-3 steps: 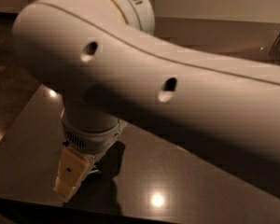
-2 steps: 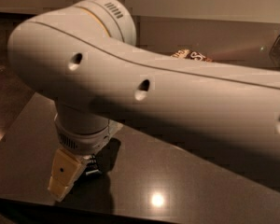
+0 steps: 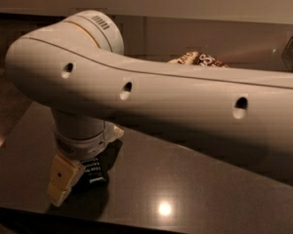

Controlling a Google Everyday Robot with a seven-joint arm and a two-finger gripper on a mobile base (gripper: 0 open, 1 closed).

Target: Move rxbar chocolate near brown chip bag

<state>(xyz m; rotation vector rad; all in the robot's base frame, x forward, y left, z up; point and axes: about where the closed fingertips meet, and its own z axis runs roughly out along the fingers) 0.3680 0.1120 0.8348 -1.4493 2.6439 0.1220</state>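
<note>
"Camera view has the gripper (image 3: pixel 83 168) in the lower left of the frame, hanging under the big white arm (image 3: pixel 185 106), right down at the dark glossy counter (image 3: pixel 195 194). Does it have the bar?"

"Not yet, it is still wide open and not clamped on it. The small flat black rxbar chocolate wrapper with white lettering (image 3: pixel 94 173) lies right at the gripper, half in shadow."

"And the target?"

"Only a scrap of the crinkled brown chip bag with pale ends and white lettering (image 3: pixel 201 59) peeks over the arm, upper middle of the frame, well apart from the bar."

"So how to do this well?"

"I'd make sure of the grip first, since a flat, slick wrapper slips easily. Then lift only a little and carry it up and rightward across the frame. Keep the arm from sweeping the bag, which looks light and would shove aside. Set the bar down flat just beside the bag, not on it, and only then let go."
</note>
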